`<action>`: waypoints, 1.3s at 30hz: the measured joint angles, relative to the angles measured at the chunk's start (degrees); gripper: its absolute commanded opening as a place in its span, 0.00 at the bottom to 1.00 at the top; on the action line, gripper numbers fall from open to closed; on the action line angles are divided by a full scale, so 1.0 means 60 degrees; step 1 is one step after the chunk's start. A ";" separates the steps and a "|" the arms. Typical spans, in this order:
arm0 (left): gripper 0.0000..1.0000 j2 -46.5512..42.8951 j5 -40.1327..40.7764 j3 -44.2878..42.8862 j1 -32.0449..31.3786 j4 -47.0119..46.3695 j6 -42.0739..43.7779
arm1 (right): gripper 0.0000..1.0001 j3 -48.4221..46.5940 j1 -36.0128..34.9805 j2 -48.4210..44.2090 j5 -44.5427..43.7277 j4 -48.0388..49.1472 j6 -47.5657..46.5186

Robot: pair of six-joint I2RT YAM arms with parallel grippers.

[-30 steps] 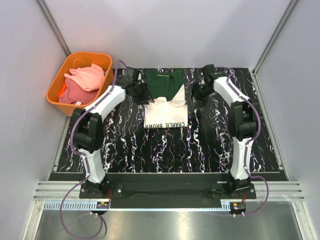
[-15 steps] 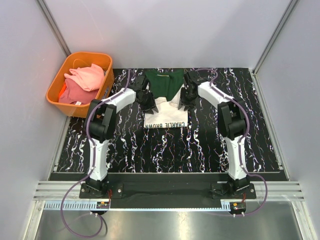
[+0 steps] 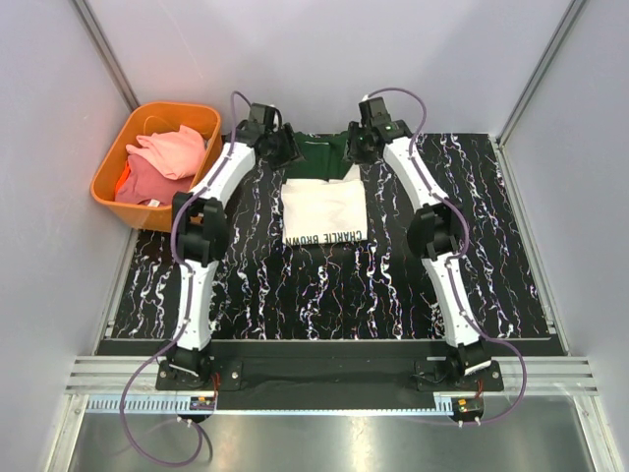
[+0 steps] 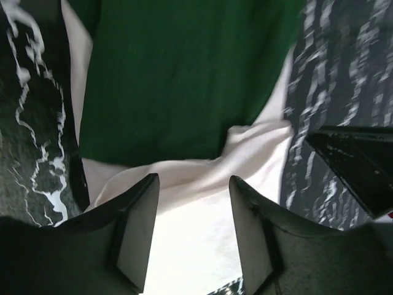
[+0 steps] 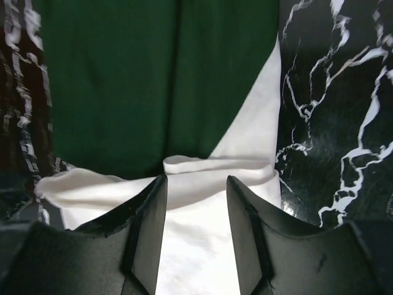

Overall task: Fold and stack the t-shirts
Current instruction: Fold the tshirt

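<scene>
The cream t-shirt (image 3: 324,208) lies folded on the black marbled table (image 3: 442,265), with black lettering at its near edge. Its dark green part (image 3: 324,157) shows at the far end. My left gripper (image 3: 288,149) hovers over the shirt's far left corner and my right gripper (image 3: 354,147) over the far right corner. In the left wrist view my left gripper (image 4: 193,181) is open above a cream fold (image 4: 202,178) and green cloth (image 4: 178,80). In the right wrist view my right gripper (image 5: 196,178) is open over the same cream fold (image 5: 215,169), with nothing between its fingers.
An orange basket (image 3: 157,108) stands at the far left and holds pink and coral t-shirts (image 3: 167,152). Grey walls close in the table on three sides. Both arm bases sit at the near edge.
Both grippers moved from the shirt's middle to its far edge. The cream layer now reaches farther over the green part. Both jaws have let go of the cloth.
</scene>
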State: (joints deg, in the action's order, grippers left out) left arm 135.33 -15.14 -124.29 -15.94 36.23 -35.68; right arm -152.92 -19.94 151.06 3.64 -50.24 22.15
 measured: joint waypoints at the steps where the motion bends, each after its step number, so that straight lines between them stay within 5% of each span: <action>1: 0.56 -0.0098 0.0084 -0.0160 0.0018 -0.0051 0.0029 | 0.52 -0.0215 0.0036 -0.0044 0.0011 -0.0069 -0.0004; 10: 0.49 -0.2769 0.0211 0.2342 -0.0160 -0.0113 0.0419 | 0.54 0.2565 0.0171 -0.1934 0.0933 -0.0113 0.0131; 17: 0.37 -0.3118 -0.0259 0.4335 -0.0426 -0.0532 0.0634 | 0.34 0.6346 0.0164 -0.3468 0.2987 0.0943 0.0616; 22: 0.35 -0.2273 -0.0940 0.4171 -0.0229 -0.1421 0.0616 | 0.14 0.8863 0.0164 -0.4364 0.4543 0.2495 0.1399; 25: 0.35 -0.1508 -0.1220 0.3763 0.0084 -0.2080 0.0375 | 0.10 0.9879 0.0164 -0.4605 0.5348 0.3432 0.1781; 34: 0.35 0.0980 -0.1953 0.1599 0.0692 -0.2597 -0.0277 | 0.07 1.2189 0.0659 -0.4881 0.6794 0.5745 0.2881; 39: 0.48 0.0998 -0.1938 0.1147 0.0645 -0.2164 -0.0149 | 0.08 1.2590 0.1315 -0.4878 0.7155 0.6237 0.2994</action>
State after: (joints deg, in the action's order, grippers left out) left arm 141.32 -26.76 -117.40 -12.08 23.24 -36.58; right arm -77.38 -12.05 121.80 46.57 -12.82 40.12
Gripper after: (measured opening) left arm 0.429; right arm 0.077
